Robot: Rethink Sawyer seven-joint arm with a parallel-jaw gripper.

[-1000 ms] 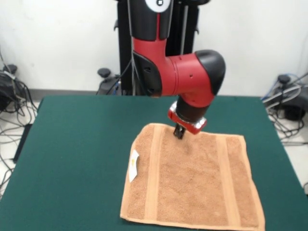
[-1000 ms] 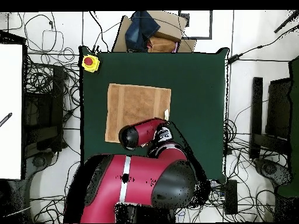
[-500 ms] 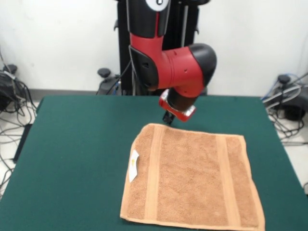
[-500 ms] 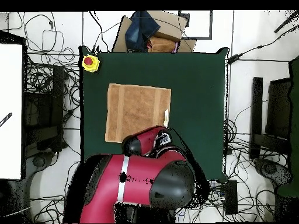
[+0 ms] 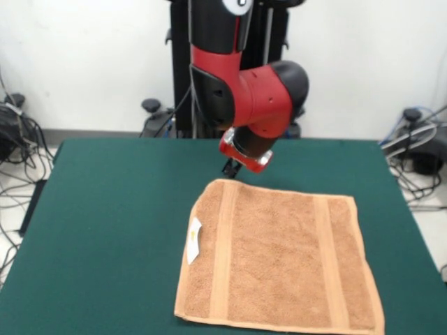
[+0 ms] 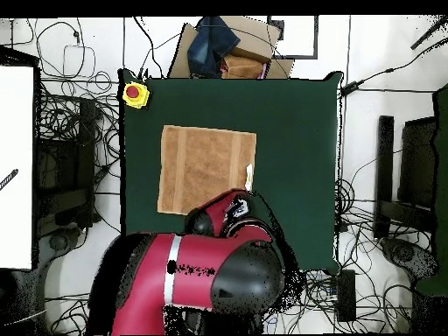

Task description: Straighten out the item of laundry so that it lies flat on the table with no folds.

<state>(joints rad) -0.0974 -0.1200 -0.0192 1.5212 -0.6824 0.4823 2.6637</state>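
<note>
The orange-tan towel [image 5: 279, 258] lies spread out on the dark green table [image 5: 112, 209], towards the front right in the front view. It has two flat woven bands and a white tag [image 5: 193, 239] on its left edge. The far left corner looks slightly rounded. My gripper [image 5: 230, 167] hangs just above the table beyond the towel's far left corner and holds nothing. In the overhead view the towel [image 6: 207, 169] lies left of the middle of the table [image 6: 297, 131], and the red arm [image 6: 229, 213] covers the gripper.
A yellow box with a red button [image 6: 135, 94] sits on a table corner. A cardboard box with dark cloth [image 6: 229, 48] stands beyond the table's far edge. Cables lie on the floor [image 6: 79, 131] around the table.
My gripper has lifted off the towel's far edge and drawn back towards the pedestal, leftwards in the front view. The towel has not moved.
</note>
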